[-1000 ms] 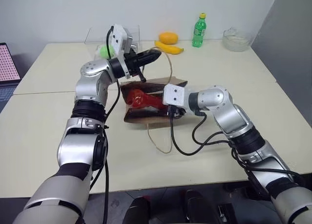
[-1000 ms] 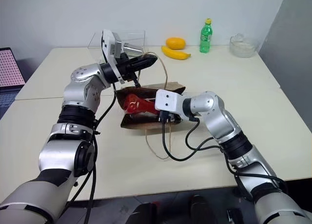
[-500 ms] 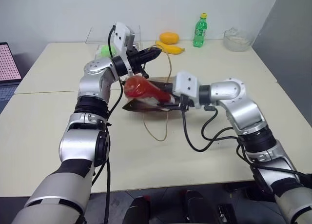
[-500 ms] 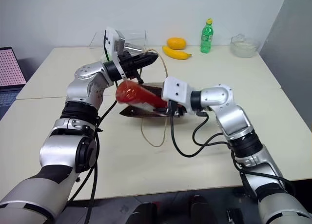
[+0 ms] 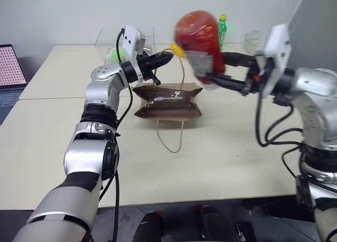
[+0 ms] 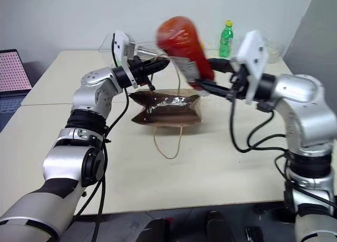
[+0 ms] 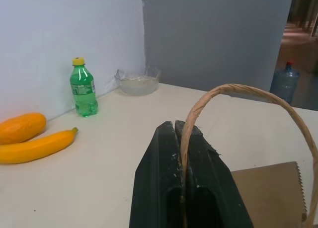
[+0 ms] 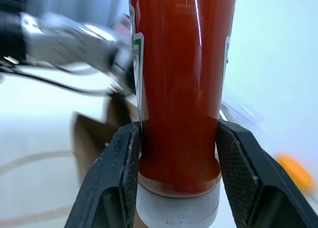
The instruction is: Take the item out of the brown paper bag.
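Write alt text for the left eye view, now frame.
The right gripper holds a red sauce bottle in the air, cap end down, above the brown paper bag standing open on the table. The left gripper pinches one of the bag's handles, lifted up.

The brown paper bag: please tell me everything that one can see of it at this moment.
The brown paper bag is small, of creased kraft paper, with a shiny crinkled patch inside it. It stands on the pale table, its mouth open upward. It has two thin tan loop handles: one lies loose on the table toward the robot, and the other rises to the left gripper, whose black fingers are shut on it. The red bottle is out of the bag, held above it.
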Controlling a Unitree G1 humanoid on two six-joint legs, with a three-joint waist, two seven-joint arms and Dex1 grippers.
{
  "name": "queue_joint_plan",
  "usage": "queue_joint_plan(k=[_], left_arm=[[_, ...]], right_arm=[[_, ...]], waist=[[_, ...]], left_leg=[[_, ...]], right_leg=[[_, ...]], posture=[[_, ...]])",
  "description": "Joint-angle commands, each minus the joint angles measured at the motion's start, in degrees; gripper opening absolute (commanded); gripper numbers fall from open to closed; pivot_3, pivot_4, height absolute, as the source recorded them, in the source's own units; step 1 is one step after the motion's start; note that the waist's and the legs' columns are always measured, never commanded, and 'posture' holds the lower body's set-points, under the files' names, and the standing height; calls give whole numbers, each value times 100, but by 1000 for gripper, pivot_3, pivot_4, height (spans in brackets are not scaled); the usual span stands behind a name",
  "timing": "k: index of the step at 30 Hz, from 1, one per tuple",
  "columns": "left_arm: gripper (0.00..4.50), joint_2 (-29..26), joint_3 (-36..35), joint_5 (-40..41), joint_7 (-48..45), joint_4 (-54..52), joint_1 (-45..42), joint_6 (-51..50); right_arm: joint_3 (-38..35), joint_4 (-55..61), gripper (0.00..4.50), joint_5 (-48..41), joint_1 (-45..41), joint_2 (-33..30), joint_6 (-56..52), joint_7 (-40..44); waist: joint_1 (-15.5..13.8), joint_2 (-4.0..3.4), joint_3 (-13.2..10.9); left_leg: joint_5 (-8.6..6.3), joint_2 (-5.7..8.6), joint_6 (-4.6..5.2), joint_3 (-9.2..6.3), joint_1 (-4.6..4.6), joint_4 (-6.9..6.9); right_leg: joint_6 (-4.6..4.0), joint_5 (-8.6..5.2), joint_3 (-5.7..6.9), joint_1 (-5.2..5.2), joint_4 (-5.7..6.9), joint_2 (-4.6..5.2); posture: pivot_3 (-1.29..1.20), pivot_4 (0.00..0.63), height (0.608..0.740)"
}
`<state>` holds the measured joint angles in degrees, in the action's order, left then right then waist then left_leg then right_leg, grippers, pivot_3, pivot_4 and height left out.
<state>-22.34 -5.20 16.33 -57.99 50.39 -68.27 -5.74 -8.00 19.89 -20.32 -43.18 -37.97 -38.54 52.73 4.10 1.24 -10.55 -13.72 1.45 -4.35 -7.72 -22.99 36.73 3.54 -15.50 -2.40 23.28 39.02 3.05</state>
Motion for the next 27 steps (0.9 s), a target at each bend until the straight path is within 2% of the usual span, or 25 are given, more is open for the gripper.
queue_joint_plan(k=[1,4,7,10,17,23,27], left_arm=[[0,-11,-77,-19,38,-46,-201,117],[0,-5,-87,-22,40,-41,-203,120],[0,12,-90,-20,41,-52,-195,123],[0,24,-87,-14,35,-93,-179,106],[0,30,-91,-13,43,-120,-169,93],[0,29,-95,-9,33,-128,-155,89],[0,37,-93,-10,29,-119,-154,100]], right_arm=[[-373,154,1903,278,435,-687,328,-84],[-282,-22,1903,672,890,-1191,768,-128],[410,-349,1902,1526,1330,-1571,1334,-262],[1091,-800,1902,2368,1359,-1768,1961,-417],[1936,-1759,1902,3610,1098,-1661,2671,-814],[1992,-1882,1902,3790,1147,-1585,2852,-713],[1893,-1774,3201,3705,1300,-1620,2837,-611]], waist=[[-15,0,0],[-26,1,-1],[-10,1,-1],[17,1,-2],[20,-2,-8],[17,-2,-9],[14,-2,-9]], left_leg=[[0,0,0,1,0,0],[0,0,1,4,0,-1],[0,-1,1,12,3,-1],[0,-2,0,12,4,0],[1,-1,-2,12,2,2],[1,0,-3,11,1,2],[1,0,-2,10,1,3]], right_leg=[[0,0,0,0,0,0],[2,-1,-1,0,-1,-1],[3,-2,-7,0,1,-1],[3,-2,-7,0,1,-2],[4,-3,-7,0,-3,0],[4,-3,-7,0,-3,0],[4,-3,-6,0,-2,0]], posture=[[0,150,740],[0,150,740],[0,150,740],[0,150,740],[0,150,740],[0,150,740],[0,150,740]])
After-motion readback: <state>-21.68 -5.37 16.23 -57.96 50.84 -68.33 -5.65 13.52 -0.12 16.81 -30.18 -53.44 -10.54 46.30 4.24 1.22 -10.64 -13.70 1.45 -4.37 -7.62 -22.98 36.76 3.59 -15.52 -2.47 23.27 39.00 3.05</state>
